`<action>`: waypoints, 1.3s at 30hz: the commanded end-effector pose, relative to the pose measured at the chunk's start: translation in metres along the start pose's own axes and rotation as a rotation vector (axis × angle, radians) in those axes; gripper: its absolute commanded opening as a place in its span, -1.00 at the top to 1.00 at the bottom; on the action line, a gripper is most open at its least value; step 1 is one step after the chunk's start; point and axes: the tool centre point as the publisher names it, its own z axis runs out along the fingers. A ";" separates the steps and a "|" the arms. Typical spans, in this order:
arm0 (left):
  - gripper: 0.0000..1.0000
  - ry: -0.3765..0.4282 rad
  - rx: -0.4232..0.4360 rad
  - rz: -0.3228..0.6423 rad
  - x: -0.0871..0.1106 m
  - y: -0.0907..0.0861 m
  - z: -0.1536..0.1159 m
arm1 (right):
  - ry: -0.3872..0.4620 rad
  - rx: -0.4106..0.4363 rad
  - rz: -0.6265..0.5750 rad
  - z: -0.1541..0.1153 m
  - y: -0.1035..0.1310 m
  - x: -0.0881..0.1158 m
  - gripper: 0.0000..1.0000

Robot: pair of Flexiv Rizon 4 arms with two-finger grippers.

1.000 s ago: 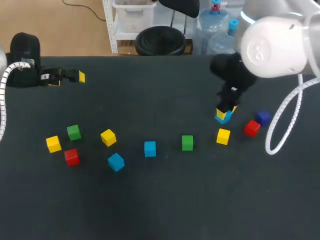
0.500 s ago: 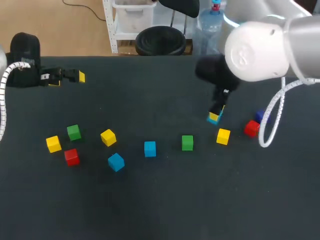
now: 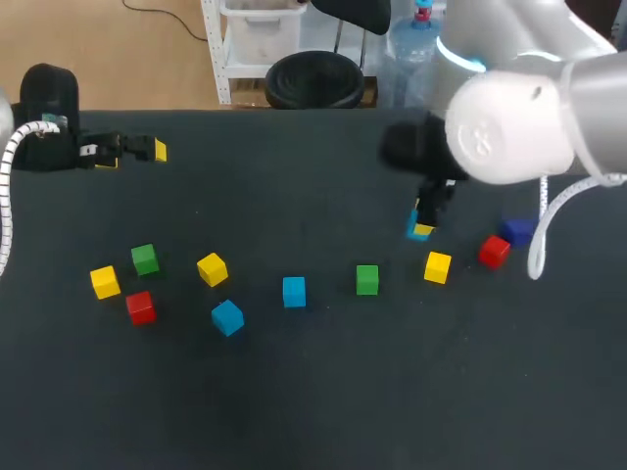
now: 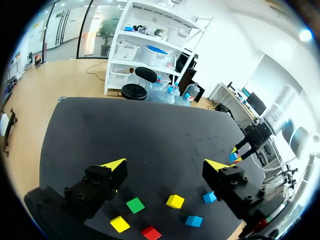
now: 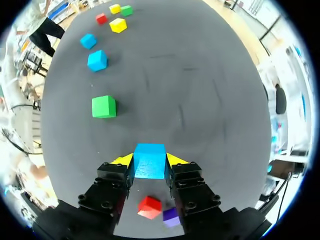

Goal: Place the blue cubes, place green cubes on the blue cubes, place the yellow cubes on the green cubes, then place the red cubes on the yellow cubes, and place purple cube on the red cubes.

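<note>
My right gripper [image 3: 422, 224] is shut on a blue cube [image 5: 149, 160], held off the table behind the green cube [image 3: 367, 279] and the yellow cube [image 3: 438, 266]. A red cube [image 3: 494, 251] and the purple cube [image 3: 516, 232] lie to its right. Two more blue cubes [image 3: 294, 291] [image 3: 227, 316] sit near the middle. Further left are a yellow cube [image 3: 212, 268], a green cube [image 3: 145, 258], another yellow cube [image 3: 105, 282] and a red cube [image 3: 140, 306]. My left gripper [image 3: 133, 155] hangs open and empty over the far left of the table, well behind that group.
The black table [image 3: 323, 392] has bare room along its front and across the back middle. In the left wrist view my open left gripper [image 4: 165, 167] looks down on the left group of cubes, with the right gripper [image 4: 237, 152] far off ahead.
My right arm has carried the blue cube a little to the left and slightly back. The left arm and the loose cubes have stayed put.
</note>
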 end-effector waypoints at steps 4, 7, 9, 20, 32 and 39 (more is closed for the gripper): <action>-1.00 0.000 0.000 0.000 0.000 0.000 0.000 | 0.016 0.028 -0.080 0.001 0.005 -0.013 1.00; -1.00 0.000 0.000 0.000 0.000 0.000 0.000 | 0.018 0.022 -0.114 0.000 0.001 -0.018 1.00; -1.00 0.000 0.000 0.000 0.000 0.000 0.000 | 0.027 0.029 -0.131 -0.001 -0.003 -0.023 1.00; -1.00 0.000 0.000 0.000 0.000 0.000 0.000 | 0.038 0.016 -0.170 0.001 -0.016 -0.043 1.00; -1.00 0.000 0.000 0.000 0.000 0.000 0.000 | 0.033 -0.003 -0.219 0.008 -0.014 -0.060 1.00; -1.00 0.000 0.000 0.000 0.000 0.000 0.000 | 0.032 -0.021 -0.242 0.015 -0.007 -0.065 1.00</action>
